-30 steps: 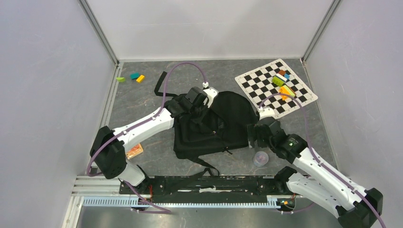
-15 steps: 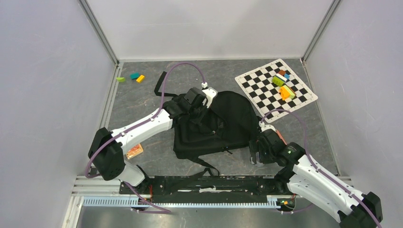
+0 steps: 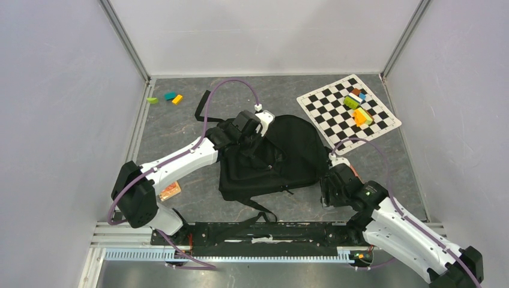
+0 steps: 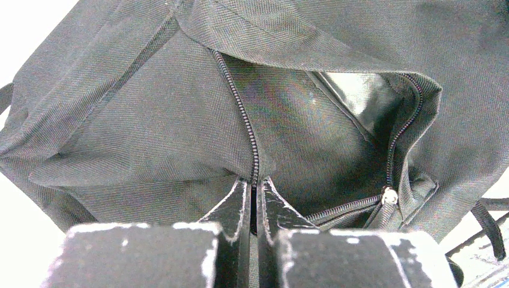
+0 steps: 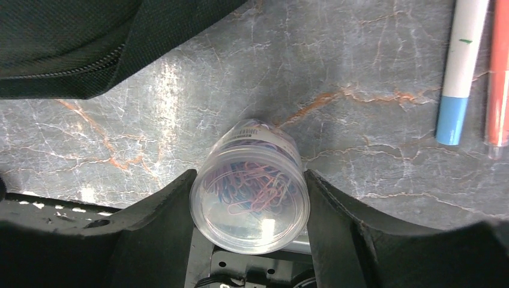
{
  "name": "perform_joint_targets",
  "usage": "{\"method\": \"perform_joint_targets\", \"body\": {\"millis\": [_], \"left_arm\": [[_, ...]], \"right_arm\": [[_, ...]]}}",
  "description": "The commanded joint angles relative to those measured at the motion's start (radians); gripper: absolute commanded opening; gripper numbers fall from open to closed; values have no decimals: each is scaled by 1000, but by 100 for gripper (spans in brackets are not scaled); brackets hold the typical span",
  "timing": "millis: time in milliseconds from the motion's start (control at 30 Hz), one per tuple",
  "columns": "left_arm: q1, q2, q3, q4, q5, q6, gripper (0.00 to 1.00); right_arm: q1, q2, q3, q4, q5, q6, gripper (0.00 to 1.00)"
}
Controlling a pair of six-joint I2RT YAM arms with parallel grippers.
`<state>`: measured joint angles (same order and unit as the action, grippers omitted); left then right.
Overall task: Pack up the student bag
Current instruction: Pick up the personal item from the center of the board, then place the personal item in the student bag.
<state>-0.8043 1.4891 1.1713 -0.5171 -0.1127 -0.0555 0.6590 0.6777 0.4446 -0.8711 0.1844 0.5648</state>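
Pinching the zip edge of the student bag [image 4: 138, 120], the left gripper [image 4: 254, 198] is clenched on the fabric and is holding the compartment mouth agape, with the shiny lining showing inside. The bag is lying in the middle of the table [image 3: 288, 96], between the two arms. The right gripper [image 5: 249, 183] is grasping a clear tub of paper clips [image 5: 251, 201], one finger pressed against each side of it, close to the near edge of the table.

From the tub, the held-open mouth is lying to the left and farther away, and the bag's near right corner is sitting just beside the right gripper in the wrist view. The zip line is running roughly away from the left gripper's fingers, so the gap is widest beyond the pinch. The right arm is the nearer one to the tub, and the left is occupied with the opening.

Bare table is separating the tub from the bag's edge. Two pens, a white-and-blue pen [image 5: 459, 72] and a red pen [image 5: 497, 78], are lying to the right of the tub, apart from it. The checkered mat [image 3: 327, 108] with its blocks is lying well away at the far right.
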Motion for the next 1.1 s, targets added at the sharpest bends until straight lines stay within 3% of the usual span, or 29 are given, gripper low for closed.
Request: {"method": "perform_joint_targets", "body": {"millis": [0,200,333,633,833,1067], "left_arm": [[-1,-45,5,30,21,-7,2],[-1,-55,5,34,32,-10,2],[-1,-64,5,34,44,-14,2],[-1,-92,-1,42,49,-10,2],[-1,-102,-5,53,80,-18,2],[-1,-112,-5,52,77,-11,2]], "right_arm": [[2,-28,112,-12,47,-24,49],[2,31,333,43,4,-95,48],[2,74,412,258,-64,-159,49],[2,312,412,748,-240,-174,47],[49,432,374,936,-275,-135,45],[100,533,325,1001,-139,-115,45]]}}
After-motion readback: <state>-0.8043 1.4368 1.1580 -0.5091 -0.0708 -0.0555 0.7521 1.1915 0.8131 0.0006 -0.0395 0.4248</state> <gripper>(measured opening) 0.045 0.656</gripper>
